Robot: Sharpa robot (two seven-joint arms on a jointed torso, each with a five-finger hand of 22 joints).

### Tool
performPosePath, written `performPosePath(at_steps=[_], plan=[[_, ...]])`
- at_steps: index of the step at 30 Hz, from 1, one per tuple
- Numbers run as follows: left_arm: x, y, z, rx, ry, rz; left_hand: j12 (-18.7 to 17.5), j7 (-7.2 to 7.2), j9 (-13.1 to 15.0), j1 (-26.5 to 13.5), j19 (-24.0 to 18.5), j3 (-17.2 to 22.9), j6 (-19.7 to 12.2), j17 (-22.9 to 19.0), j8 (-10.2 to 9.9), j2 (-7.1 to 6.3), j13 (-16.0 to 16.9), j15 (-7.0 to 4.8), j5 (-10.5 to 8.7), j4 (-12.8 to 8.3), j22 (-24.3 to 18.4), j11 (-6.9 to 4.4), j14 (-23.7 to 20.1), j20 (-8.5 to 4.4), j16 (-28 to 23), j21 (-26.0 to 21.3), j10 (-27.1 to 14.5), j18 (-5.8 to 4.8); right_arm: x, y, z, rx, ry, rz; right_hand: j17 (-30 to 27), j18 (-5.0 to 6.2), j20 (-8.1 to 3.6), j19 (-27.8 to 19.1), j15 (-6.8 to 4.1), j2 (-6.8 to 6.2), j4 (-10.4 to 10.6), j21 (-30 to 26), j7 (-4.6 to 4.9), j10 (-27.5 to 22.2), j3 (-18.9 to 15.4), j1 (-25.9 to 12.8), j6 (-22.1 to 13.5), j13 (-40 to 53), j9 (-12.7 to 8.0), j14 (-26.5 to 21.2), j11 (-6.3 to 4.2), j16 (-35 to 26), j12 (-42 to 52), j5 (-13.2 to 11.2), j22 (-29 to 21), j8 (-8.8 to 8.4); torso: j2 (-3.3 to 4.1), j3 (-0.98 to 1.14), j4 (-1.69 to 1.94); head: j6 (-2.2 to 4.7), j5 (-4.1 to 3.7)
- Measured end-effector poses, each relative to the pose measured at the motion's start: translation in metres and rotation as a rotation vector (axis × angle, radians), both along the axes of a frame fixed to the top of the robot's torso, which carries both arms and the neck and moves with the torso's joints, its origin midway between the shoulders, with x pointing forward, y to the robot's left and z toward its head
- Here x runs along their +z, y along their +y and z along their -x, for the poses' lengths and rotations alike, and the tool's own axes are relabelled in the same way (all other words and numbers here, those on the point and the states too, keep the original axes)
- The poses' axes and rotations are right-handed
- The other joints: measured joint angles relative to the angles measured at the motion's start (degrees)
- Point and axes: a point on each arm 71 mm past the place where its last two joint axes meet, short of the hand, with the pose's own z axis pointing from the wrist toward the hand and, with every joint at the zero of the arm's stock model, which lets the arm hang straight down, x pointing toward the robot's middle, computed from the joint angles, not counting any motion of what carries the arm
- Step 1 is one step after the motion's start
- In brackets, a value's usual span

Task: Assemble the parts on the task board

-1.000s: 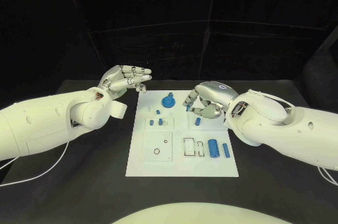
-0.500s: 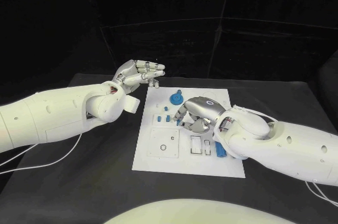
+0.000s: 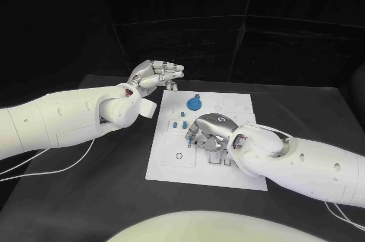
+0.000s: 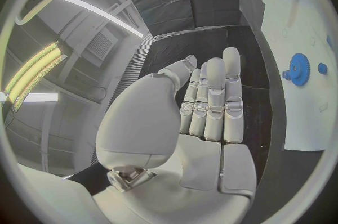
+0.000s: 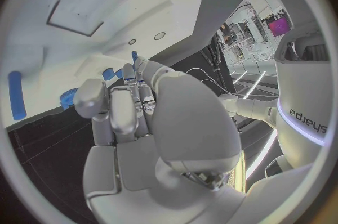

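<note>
the head view is dim and dark around a brightly lit white task board (image 3: 171,168). ceiling strip lights glare in the wrist views, where fisheye bends straight edges.

This is looking like a robotics lab or test cell. A black counter (image 3: 91,200) is carrying a white task board (image 3: 236,107) under dark curtain panels (image 3: 228,36) that are closing off the far side. In the left wrist view, long ceiling light strips (image 4: 31,69) are glowing beside a vent grille (image 4: 98,46). In the right wrist view, racks of equipment (image 5: 243,24) and a lit screen (image 5: 279,26) are standing in the room beyond.
</note>
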Motion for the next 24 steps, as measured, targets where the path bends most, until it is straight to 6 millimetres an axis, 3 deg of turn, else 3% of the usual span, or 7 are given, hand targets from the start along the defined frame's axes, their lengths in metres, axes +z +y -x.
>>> performPosePath(at_steps=[24], plan=[[-0.0001,-0.0007,-0.0005,0.001,0.002,0.003,0.00,0.00,0.00,-0.20,0.00,0.00,0.00,0.01,-0.02,-0.20,0.00,0.00,0.00,0.00,0.01,0.00,0.00,0.00,0.00,0.00,0.00,0.00,-0.0093,0.0035,-0.0014,0.013,0.005,0.037,0.09,0.00,0.00,0.00,0.00,0.00,-0.33,0.00,0.00,0.00,0.32,0.00,0.00,-0.03,0.00,0.00,0.00,0.00,-0.01,-0.01,0.05,-0.20,-0.02,-0.04,-0.01,-0.64,0.59]])
